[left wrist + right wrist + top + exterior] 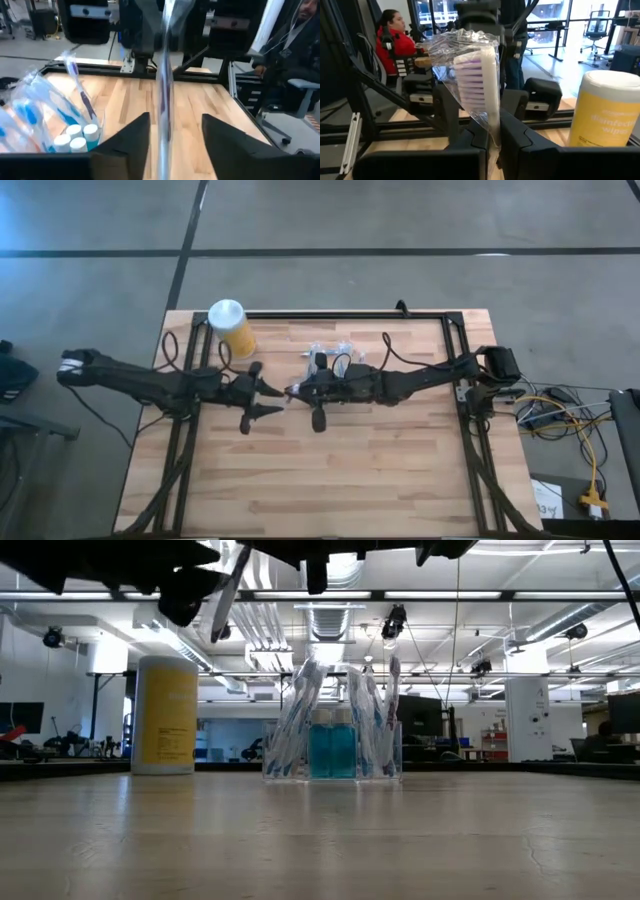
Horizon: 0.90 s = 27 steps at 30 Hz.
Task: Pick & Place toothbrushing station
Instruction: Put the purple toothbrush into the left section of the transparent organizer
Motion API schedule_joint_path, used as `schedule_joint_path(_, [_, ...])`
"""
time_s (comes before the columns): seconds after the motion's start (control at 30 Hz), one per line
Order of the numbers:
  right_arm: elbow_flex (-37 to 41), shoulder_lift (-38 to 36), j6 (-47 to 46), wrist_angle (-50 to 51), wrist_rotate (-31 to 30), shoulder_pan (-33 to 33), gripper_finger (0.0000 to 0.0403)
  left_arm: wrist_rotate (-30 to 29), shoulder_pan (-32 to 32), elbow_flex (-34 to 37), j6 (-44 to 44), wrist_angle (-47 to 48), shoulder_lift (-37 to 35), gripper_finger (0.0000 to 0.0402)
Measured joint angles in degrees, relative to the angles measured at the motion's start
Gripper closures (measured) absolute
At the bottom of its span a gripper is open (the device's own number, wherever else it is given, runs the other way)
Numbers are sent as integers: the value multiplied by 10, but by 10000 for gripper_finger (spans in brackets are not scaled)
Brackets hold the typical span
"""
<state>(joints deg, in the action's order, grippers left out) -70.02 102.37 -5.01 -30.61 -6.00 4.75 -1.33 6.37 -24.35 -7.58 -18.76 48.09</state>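
Observation:
The toothbrushing station (pixel 330 356), a clear box of wrapped toothbrushes and blue bottles, stands on the table's far middle and also shows in the low view (pixel 330 745) and the left wrist view (pixel 47 135). Above the table's middle, my right gripper (pixel 495 142) is shut on a wrapped purple-bristled toothbrush (pixel 479 82). My left gripper (pixel 175 145) faces it, open, one finger on either side of the toothbrush (pixel 164 95) with a gap showing on both sides. In the high view the two grippers, left (pixel 272 395) and right (pixel 297 391), nearly meet. My right gripper pinches the toothbrush between its two fingers just below the bristle head, through the clear wrapper (pixel 493 125). The fingers come level from the table's right and cross the upright brush. The head sticks up above the fingertips, lifted clear of the table (pixel 226 595).
A yellow canister with a white lid (pixel 232 327) stands at the far left of the table, left of the station (pixel 165 715). A black frame (pixel 455 340) runs around the tabletop. People sit beyond the table (pixel 395 35), and cables lie off its right edge (pixel 560 415).

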Motion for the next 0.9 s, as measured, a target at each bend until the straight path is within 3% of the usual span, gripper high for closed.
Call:
schedule_joint_path(0.23, [0,0,5,3,-2,0,391,3,0,-51,21,24,40,156])
schedule_joint_path(0.4, [0,0,7,4,-2,0,391,-3,0,-70,45,22,75,139])
schedule_joint_path(0.73, [0,0,7,18,-2,0,390,-15,0,-101,74,23,92,162])
schedule_joint_path(0.9, [1,0,11,18,-2,0,390,-18,-3,-101,73,30,93,208])
